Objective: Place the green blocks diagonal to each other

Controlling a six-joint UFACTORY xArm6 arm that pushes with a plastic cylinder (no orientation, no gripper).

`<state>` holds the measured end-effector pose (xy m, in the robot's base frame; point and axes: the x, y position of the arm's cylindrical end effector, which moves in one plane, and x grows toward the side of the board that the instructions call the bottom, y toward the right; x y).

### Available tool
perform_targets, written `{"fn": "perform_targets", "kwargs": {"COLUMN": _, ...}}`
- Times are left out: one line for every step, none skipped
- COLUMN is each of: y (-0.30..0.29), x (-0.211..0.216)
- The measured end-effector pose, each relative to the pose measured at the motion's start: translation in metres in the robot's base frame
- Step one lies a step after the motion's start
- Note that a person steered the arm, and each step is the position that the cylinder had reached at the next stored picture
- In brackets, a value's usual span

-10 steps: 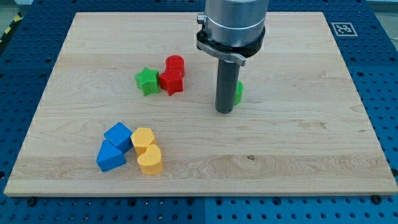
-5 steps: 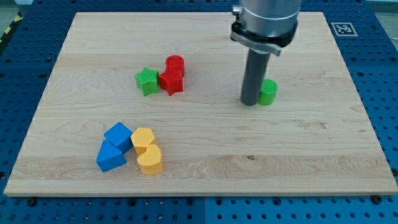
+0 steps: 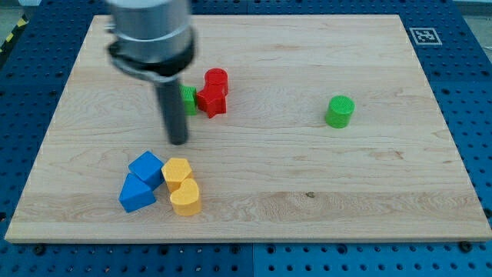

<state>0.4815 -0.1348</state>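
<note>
there are no jaws on this arm, so nothing is apart, together or clamped on anything; it ends in a plain dark rod, and my tip (image 3: pixel 177 141) rests on the wooden surface (image 3: pixel 369 192) touching no block.

just above my tip, toward the view's top, sits the green star block (image 3: pixel 188 100), half hidden behind the rod, so i cannot tell how close the rod stands to it. the red star block (image 3: pixel 211 101) presses against its right side, with the red cylinder (image 3: pixel 217 79) just beyond that. below my tip lie the two blue blocks (image 3: pixel 141 181) and two yellow blocks (image 3: pixel 181 185), near but apart from it.

the other task piece, the green cylinder (image 3: pixel 339 111), stands alone well off to the view's right, roughly level with the green star, so the pair looks side by side rather than diagonal.

my guess is the star needs shifting up or down. the risk: pushing it from here could drag the red star along, since they touch, or an off-centre nudge could spin the star sideways. sweeping low might also clip the blue and yellow cluster.
</note>
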Motion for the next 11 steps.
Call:
{"fn": "perform_targets", "kwargs": {"y": -0.051, "x": -0.029}}
{"fn": "perform_targets", "kwargs": {"y": -0.044, "x": -0.087}}
{"fn": "perform_targets", "kwargs": {"y": -0.007, "x": -0.1}}
{"fn": "perform_targets", "kwargs": {"y": 0.013, "x": -0.085}}
{"fn": "perform_targets", "kwargs": {"y": 0.016, "x": -0.061}}
{"fn": "perform_targets", "kwargs": {"y": 0.033, "x": -0.05}}
{"fn": "perform_targets", "kwargs": {"y": 0.036, "x": -0.024}}
{"fn": "perform_targets", "kwargs": {"y": 0.037, "x": 0.005}}
{"fn": "perform_targets", "kwargs": {"y": 0.041, "x": 0.012}}
{"fn": "perform_targets", "kwargs": {"y": 0.032, "x": 0.012}}
{"fn": "perform_targets", "kwargs": {"y": 0.024, "x": -0.003}}
